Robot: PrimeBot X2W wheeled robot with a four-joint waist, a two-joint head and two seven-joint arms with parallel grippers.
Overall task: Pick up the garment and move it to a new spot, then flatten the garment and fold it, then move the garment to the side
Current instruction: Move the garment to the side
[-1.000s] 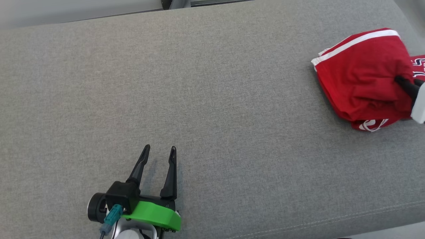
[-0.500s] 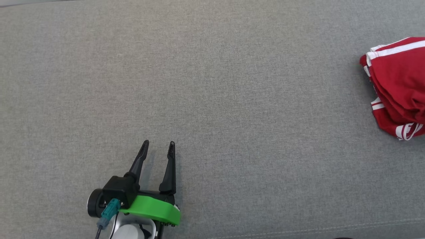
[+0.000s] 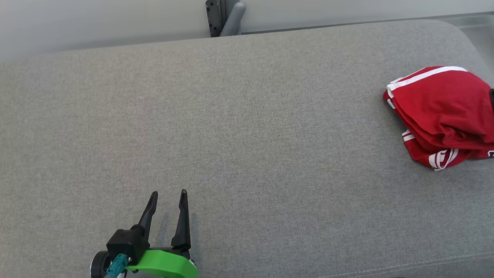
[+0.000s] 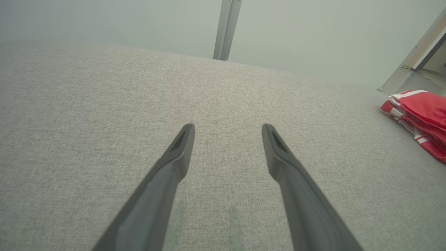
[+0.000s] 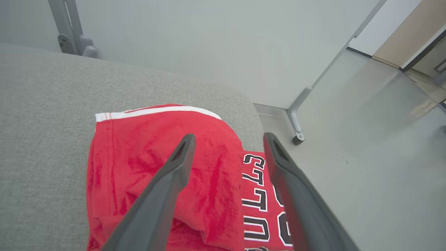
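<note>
Your left gripper (image 3: 168,192) sits low at the near left of the head view, its two dark fingers spread wide and holding nothing, with only grey upholstery between them in the left wrist view. It hovers close over the grey cushion (image 3: 247,116), tips pointing toward the far edge, and whether they touch the fabric cannot be told. Your right gripper (image 5: 229,137) is also spread wide and grips nothing. In its own wrist view the two fingers reach out over the garment (image 5: 139,157), the left one across the plain red fold and the right one along the outer edge of a panel with black-and-white lettering; you cannot tell from here whether either finger rests on the cloth. The garment is a red jersey with white stripe trim, gathered into a folded, slightly rumpled bundle. It lies at the right end of the cushion, close to its rounded far corner and well apart from your left gripper. The lettered panel sits at the cushion's outer edge, and whether it hangs over cannot be made out. Beyond the cushion's far edge a grey metal post (image 3: 225,17) rises against a pale wall. To the right of the cushion, pale floor (image 5: 366,157) shows with a slanted metal frame leg (image 5: 296,118) standing on it.
</note>
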